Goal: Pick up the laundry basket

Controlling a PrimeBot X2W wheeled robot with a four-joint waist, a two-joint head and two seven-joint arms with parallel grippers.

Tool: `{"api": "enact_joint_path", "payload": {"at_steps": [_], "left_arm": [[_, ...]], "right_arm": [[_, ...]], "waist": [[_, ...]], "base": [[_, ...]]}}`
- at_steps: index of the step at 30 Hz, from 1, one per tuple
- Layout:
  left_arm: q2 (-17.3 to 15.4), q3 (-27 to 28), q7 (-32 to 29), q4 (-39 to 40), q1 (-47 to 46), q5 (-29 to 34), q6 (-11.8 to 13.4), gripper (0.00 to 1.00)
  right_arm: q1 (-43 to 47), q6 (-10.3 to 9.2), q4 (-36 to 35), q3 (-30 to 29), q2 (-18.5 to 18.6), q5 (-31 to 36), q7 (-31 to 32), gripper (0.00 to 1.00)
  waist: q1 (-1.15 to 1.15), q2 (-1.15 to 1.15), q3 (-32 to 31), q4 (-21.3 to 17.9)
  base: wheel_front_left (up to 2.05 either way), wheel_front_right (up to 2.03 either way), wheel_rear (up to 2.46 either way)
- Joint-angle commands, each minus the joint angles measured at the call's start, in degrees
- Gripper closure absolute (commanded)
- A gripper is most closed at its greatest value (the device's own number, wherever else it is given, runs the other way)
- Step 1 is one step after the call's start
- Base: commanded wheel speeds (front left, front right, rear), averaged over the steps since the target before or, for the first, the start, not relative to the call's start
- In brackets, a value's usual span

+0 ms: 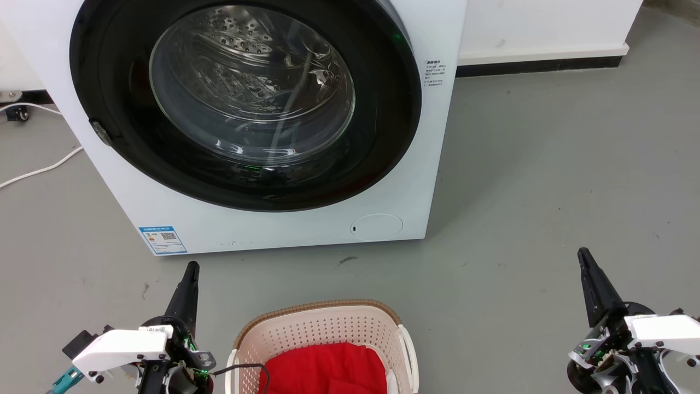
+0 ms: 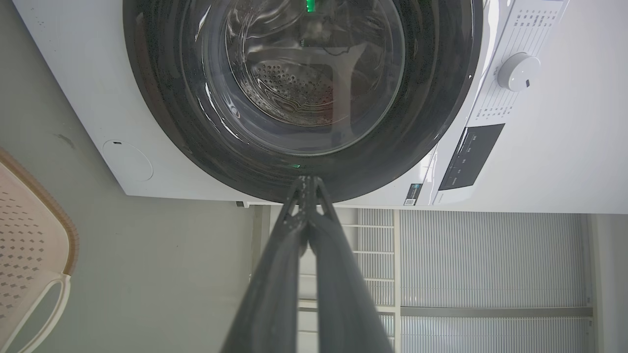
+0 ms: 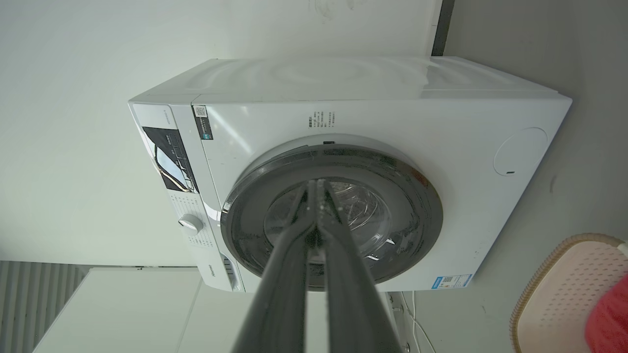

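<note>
At far left, left gripper: long dark fingers pressed together, nothing held, tip aimed at the white front-loading washing machine with dark round glass door.
Cream-white perforated plastic laundry basket with brown ribbed rim sits on the grey floor, just right of this gripper and behind its tip, level with the wrist.
Right gripper: likewise pressed together and empty. Basket is well apart from it, to its left and behind its tip.

Risks, my read:
- Both tips sit ahead of the handles. If the fingers stay together on approach, they just shove the basket.
- Thin black cable by the left wrist loops over the basket's left rim. Could snag or drag on the lift.
- White side handle looks thin. A one-sided grab would tip the basket and spill the crumpled red cloth.
- Right arm has further to go, so uneven contact would skew the basket.
- Washer stands close ahead, so a forward swing hits the door.

Views:
- Left wrist: basket corner with a handle loop, left of the fingers, plus the washer's white dial.
- Head: adds the cable loop and both gaps.
- Right wrist: basket right of the fingers, with the red cloth inside.
</note>
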State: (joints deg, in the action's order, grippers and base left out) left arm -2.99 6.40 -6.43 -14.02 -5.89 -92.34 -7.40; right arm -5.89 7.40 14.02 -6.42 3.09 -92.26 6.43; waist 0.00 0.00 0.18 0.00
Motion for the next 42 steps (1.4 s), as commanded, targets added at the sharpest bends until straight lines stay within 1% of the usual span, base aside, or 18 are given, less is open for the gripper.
{"api": "enact_joint_path", "payload": {"at_steps": [1,26,27,28,29,30,33,36,42], "left_arm": [[0.1,0.2,-0.2,-0.1,-0.6,0.3,-0.2,1.0],[0.1,0.2,-0.2,-0.1,-0.6,0.3,-0.2,1.0],[0.0,0.0,0.0,0.0,0.0,0.0,0.0,0.0],[0.1,-0.1,0.1,-0.4,0.2,0.0,0.0,0.0],[0.1,-0.1,0.1,-0.8,0.6,0.0,0.0,1.0],[0.2,-0.4,0.9,-0.5,0.8,0.5,0.0,0.0],[0.2,-0.3,1.8,0.1,0.8,2.8,0.0,0.0],[0.2,-0.4,2.7,0.9,0.8,6.4,0.2,0.0],[0.2,-1.0,4.3,2.4,1.1,13.9,1.5,0.0]], "right_arm": [[-0.7,0.17,0.1,-0.1,-0.2,0.2,0.1,1.0],[-0.7,0.17,0.1,-0.1,-0.2,0.2,0.1,1.0],[0.0,0.0,0.0,0.0,0.0,0.0,0.0,0.0],[0.3,-0.01,0.3,0.0,0.0,0.0,-0.1,0.0],[0.7,-0.01,0.8,0.1,-0.1,0.0,-0.1,1.0],[1.1,-0.01,0.8,0.2,-0.1,0.1,-0.9,0.0],[1.4,0.0,0.3,0.0,-0.1,2.2,-1.8,0.0],[1.6,0.0,-1.1,0.0,-0.1,7.2,-2.6,0.0],[2.5,0.01,-3.5,0.5,-0.1,16.6,-4.3,0.0]], "waist": [[0.0,0.0,0.0,0.0],[0.0,0.0,0.0,0.0],[0.0,0.0,0.0,0.0],[0.0,0.0,0.0,0.0],[0.0,0.0,0.0,0.0],[0.0,0.0,0.0,0.0],[0.0,0.0,0.0,0.0],[0.0,0.0,0.1,0.0],[0.0,0.0,0.1,0.0]], "base": [[0.0,0.0,0.0],[0.0,0.0,0.0],[0.0,0.0,0.0],[0.0,0.0,0.0],[0.0,0.0,0.0],[0.0,0.0,0.0],[0.0,0.0,0.0],[0.0,0.0,0.0],[0.0,0.0,0.0]]}}
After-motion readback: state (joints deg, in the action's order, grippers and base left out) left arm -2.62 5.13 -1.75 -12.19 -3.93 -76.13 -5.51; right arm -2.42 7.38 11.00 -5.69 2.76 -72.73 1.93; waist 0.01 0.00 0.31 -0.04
